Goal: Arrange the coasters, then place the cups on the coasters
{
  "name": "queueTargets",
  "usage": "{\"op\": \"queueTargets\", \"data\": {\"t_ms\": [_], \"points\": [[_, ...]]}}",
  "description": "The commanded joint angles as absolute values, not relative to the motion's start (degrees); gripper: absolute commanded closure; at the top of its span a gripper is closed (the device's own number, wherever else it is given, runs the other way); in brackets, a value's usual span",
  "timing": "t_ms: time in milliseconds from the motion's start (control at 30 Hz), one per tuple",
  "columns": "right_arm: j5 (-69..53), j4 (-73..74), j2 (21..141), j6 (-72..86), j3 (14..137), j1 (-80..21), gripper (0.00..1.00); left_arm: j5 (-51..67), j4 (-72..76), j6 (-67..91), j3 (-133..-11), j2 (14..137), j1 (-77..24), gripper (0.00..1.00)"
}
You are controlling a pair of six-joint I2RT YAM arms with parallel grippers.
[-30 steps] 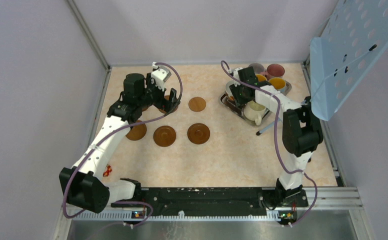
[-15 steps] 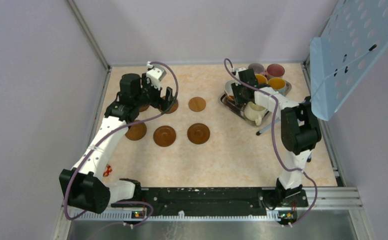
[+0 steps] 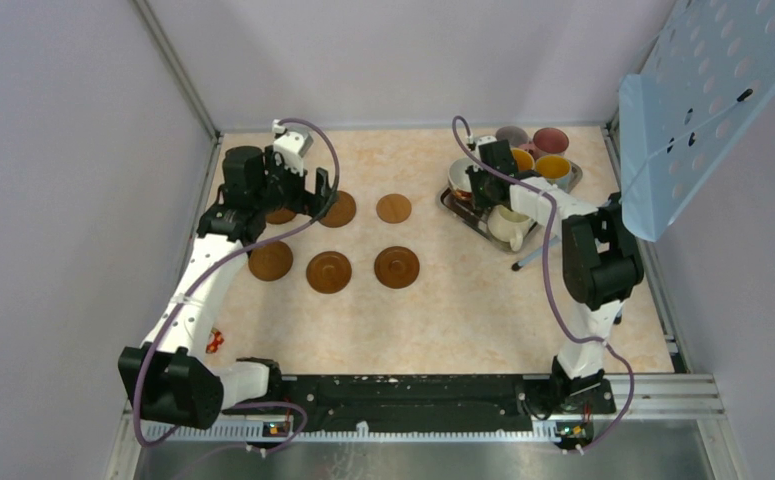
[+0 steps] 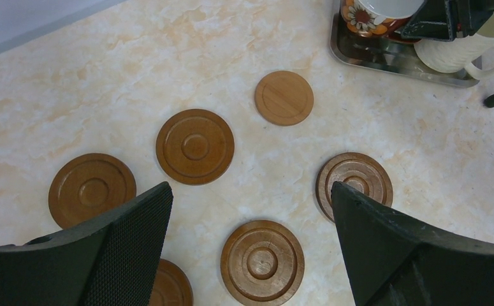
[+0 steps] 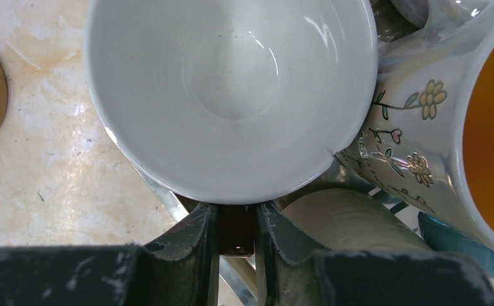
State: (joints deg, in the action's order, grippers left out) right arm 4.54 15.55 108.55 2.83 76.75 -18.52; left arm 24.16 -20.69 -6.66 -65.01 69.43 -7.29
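Note:
Several brown coasters [image 3: 329, 272] lie in two rows on the left half of the table, the lighter one [image 3: 394, 208] at the back right. My left gripper [image 3: 301, 193] hangs open above them, and a ringed coaster [image 4: 262, 262] shows between its fingers with nothing held. The cups stand crowded in the metal tray [image 3: 463, 213] at the back right. My right gripper [image 3: 478, 186] is down at the white-inside cup [image 5: 231, 83], with its fingers [image 5: 199, 236] pressed on both sides of that cup's dark handle. A flowered cup with an orange inside [image 5: 416, 140] touches it on the right.
A cream mug [image 3: 508, 225] lies at the tray's near corner. A pale blue stick with a black tip rests on the table beside it. A pale blue perforated panel [image 3: 703, 100] leans over the right wall. Grey walls close in the left and the back.

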Motion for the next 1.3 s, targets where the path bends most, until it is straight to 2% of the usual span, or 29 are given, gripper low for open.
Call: {"op": "queueTargets", "data": {"t_ms": [0,433,933,1267], "points": [[3.06,12.68,103.47,4.35,76.02,-18.01,1.00,26.86,-21.00,-4.64,-65.82,67.67,-5.05,0.01],[-3.82,11.55,100.26,5.66,77.68,-18.38,1.00,30.11,-21.98,-2.50,-66.35,66.88,-1.04,0.01],[-4.55,6.68,99.68,3.44,83.73,-24.90,1.00,32.26,-21.67,-0.25,-67.30,67.81,4.12,0.01],[-4.83,5.17,108.21,4.36,97.92,-32.42,1.00,31.55,-21.17,6.28,-70.13,69.47,10.30,0.01]]}}
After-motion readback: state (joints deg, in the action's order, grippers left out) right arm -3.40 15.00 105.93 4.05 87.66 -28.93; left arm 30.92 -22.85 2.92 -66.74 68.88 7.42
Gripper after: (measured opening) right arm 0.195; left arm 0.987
